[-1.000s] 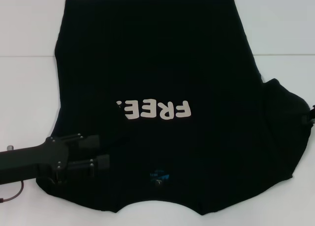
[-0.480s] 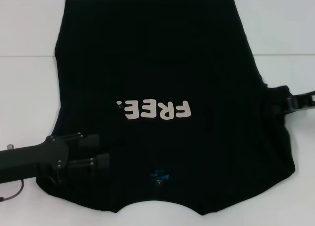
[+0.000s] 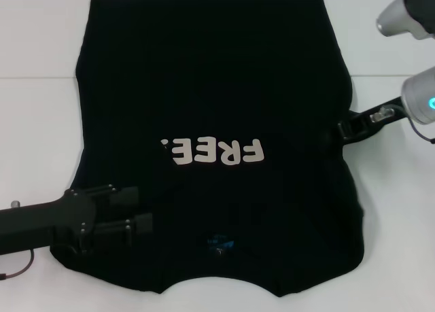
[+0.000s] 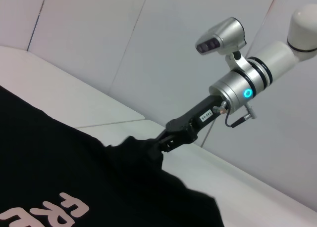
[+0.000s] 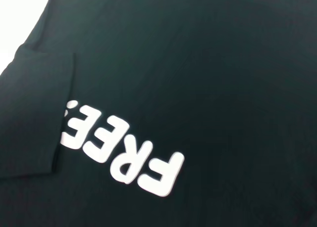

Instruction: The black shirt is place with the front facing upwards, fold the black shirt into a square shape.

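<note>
The black shirt point(image 3: 217, 74) lies flat on the white table, front up, its white "FREE!" letters point(image 3: 217, 151) upside down to me and the blue neck label point(image 3: 221, 244) near the front edge. Its left sleeve point(image 5: 34, 113) is folded in over the exclamation mark. My right gripper point(image 3: 340, 130) is shut on the right sleeve and holds it lifted over the shirt's right side; in the left wrist view the cloth peaks at that gripper point(image 4: 163, 142). Over the shirt's near left corner, my left gripper point(image 3: 143, 209) lies low and open.
White table point(image 3: 41, 122) surrounds the shirt on the left, right and far sides. A pale wall rises behind the table point(image 4: 99, 44). The right arm's silver wrist point(image 3: 418, 94) hangs over the table's right side.
My right gripper has carried the right sleeve inward and up, so the shirt's right edge now lies further in. The left arm has not moved.
</note>
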{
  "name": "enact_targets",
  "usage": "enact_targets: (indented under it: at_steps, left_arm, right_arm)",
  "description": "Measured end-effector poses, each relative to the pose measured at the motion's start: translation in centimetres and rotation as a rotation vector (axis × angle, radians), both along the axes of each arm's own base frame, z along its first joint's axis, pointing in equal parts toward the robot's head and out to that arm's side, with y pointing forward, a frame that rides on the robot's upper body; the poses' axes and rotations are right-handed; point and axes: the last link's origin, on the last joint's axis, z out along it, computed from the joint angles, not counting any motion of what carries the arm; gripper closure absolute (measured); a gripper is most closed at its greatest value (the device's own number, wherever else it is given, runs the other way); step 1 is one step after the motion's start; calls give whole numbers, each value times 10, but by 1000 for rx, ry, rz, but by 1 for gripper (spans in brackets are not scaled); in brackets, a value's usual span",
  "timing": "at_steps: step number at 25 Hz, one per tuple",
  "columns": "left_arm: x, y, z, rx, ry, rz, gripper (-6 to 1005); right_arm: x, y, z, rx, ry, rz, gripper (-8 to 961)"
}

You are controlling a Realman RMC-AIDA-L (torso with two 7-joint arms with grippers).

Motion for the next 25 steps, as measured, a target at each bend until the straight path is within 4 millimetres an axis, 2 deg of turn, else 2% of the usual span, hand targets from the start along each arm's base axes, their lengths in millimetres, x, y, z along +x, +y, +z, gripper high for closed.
enact_targets:
  at_steps: [8,14,19,21,25]
  left_arm:
    - [-1,-1,-1,0,-3,4,247]
    - [0,-2,-3,-1,-9,7,247]
    - [0,-3,-5,-7,-20,15,247]
    - [0,-3,-5,-7,-22,16,246]
    - [0,-3,-5,-7,-28,26,246]
  right_arm:
    - [-26,1,-22,-56,-41,79,928]
    - [-45,-6,-44,-121,-35,196,923]
    - [-48,-12,-50,-144,44,267,748]
    - [-39,-10,-46,-107,68,224,668]
    - [-8,-6,-24,-20,82,54,508]
